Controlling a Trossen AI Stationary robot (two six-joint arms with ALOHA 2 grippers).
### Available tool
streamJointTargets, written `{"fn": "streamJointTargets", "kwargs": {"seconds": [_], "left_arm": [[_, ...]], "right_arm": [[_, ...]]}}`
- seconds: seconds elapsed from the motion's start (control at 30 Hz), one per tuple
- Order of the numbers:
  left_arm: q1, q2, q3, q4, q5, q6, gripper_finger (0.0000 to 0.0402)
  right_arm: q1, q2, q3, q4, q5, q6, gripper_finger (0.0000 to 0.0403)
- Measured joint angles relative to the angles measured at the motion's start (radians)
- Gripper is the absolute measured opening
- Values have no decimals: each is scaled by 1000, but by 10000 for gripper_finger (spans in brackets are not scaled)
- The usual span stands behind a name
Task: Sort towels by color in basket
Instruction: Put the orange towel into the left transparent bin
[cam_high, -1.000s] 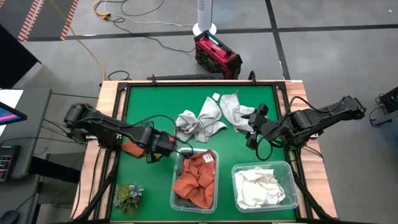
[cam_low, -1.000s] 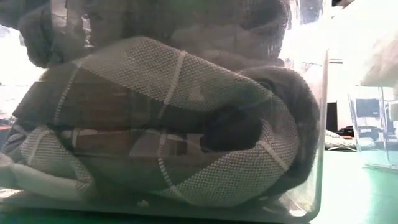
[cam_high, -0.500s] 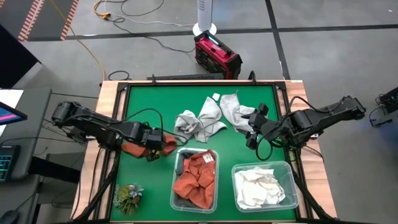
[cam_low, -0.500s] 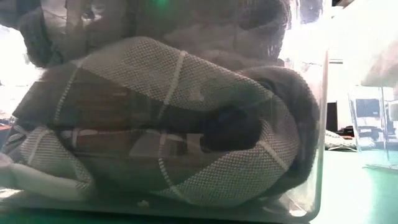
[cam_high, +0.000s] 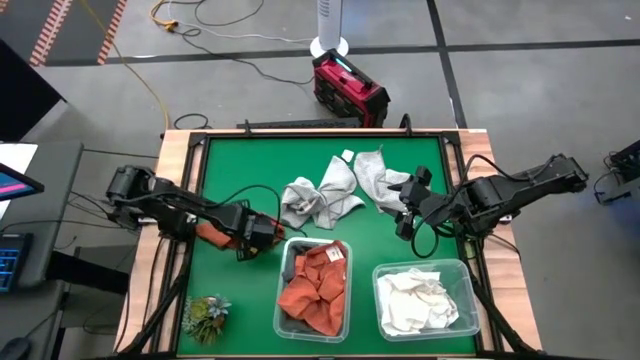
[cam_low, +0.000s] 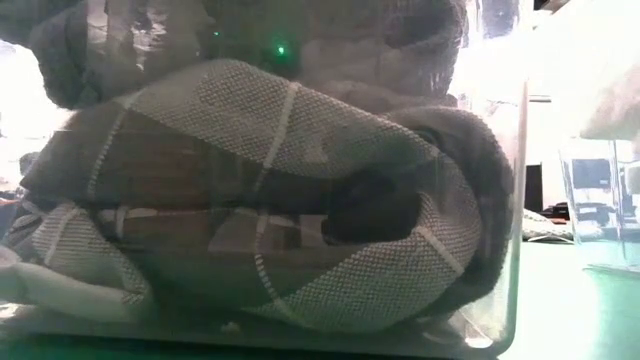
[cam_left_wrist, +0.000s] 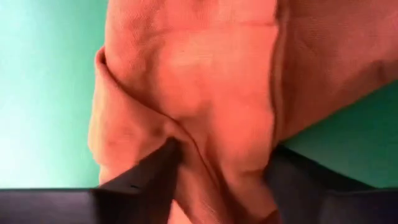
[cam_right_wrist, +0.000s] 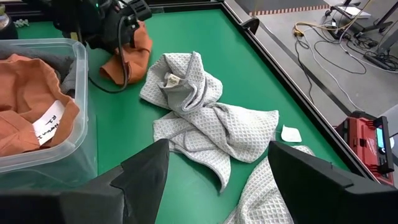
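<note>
A rust-orange towel (cam_high: 212, 234) (cam_left_wrist: 205, 74) lies bunched on the green mat at the left. My left gripper (cam_high: 262, 235) (cam_left_wrist: 221, 155) points down into it, fingers apart, with a raised fold between them. Two light grey towels (cam_high: 320, 198) (cam_high: 378, 178) lie crumpled at mid-table. My right gripper (cam_high: 403, 215) (cam_right_wrist: 219, 149) hangs open above the mat beside them, touching nothing. A clear bin (cam_high: 287, 300) holds orange towels over dark grey ones. Another bin (cam_high: 468, 275) holds white towels. My left gripper comes at the orange towel from above, pointing steeply down. Its two fingers (cam_left_wrist: 155, 174) stand on either side of a raised fold (cam_left_wrist: 217, 124) and press into the cloth there. The towel lies on the mat, slack; how many layers the fold has does not show.
A green plant tuft (cam_high: 205, 315) sits at the near left corner. The mat has a raised black frame (cam_high: 180, 200) around it. The low view is filled by a clear bin wall (cam_low: 505, 200) with grey checked towels behind it. Bare mat lies at the far left.
My left gripper has sunk onto the orange towel beside the orange bin, drifting slightly toward the table's left edge and back. The towel has stayed on the mat.
</note>
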Motion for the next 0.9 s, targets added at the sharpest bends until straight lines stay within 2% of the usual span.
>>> {"fn": "streamJointTargets", "kwargs": {"seconds": [0.17,0.2,0.33,0.47,0.67,0.73,0.83,0.9], "left_arm": [[2,-13,20,43,-24,13,41],[4,-24,26,45,-34,13,22],[3,-98,73,-10,-101,36,7],[8,-225,164,-75,-207,42,5],[15,-406,251,-121,-237,48,3],[1,-461,262,-17,-209,67,3],[-30,-528,266,231,-116,149,2],[-48,-548,266,379,-90,190,2]], "right_arm": [[0,0,0,-1,0,0,306],[0,0,0,0,0,0,306],[0,0,0,0,0,0,306],[0,0,0,0,0,0,306],[0,0,0,0,0,1,306],[0,0,0,1,0,1,306],[-3,0,0,8,0,0,306],[-8,0,0,12,0,-1,306]]}}
